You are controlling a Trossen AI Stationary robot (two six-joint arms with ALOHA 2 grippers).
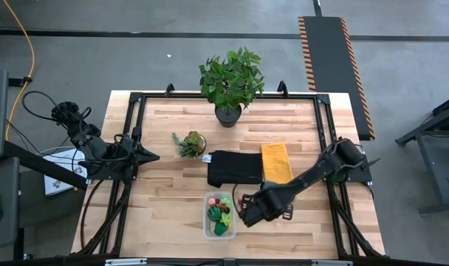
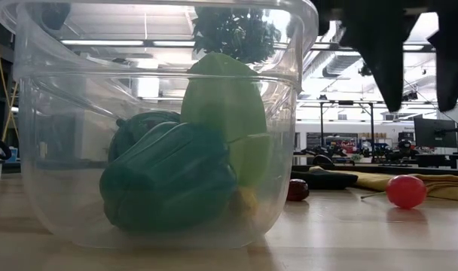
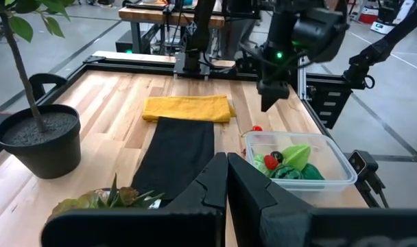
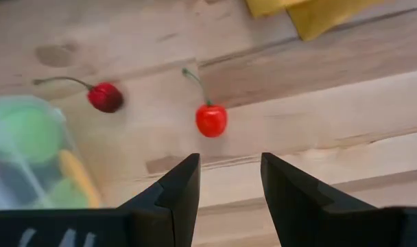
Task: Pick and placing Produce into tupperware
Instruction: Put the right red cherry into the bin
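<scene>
Wooden table (image 1: 165,133) under both arms. Clear tupperware (image 1: 218,216) just beside the right gripper (image 4: 229,180), already loaded with a dark green pepper (image 2: 169,177), a lime-green piece (image 2: 225,98) and other produce. Right jaws spread and empty, hanging above the boards. Bright red cherry (image 4: 211,120) just ahead of the gap between those jaws; darker red cherry (image 4: 105,97) off to one side, nearer the tupperware. Left gripper (image 3: 227,180) well apart, jaws pressed together, pinching nothing.
</scene>
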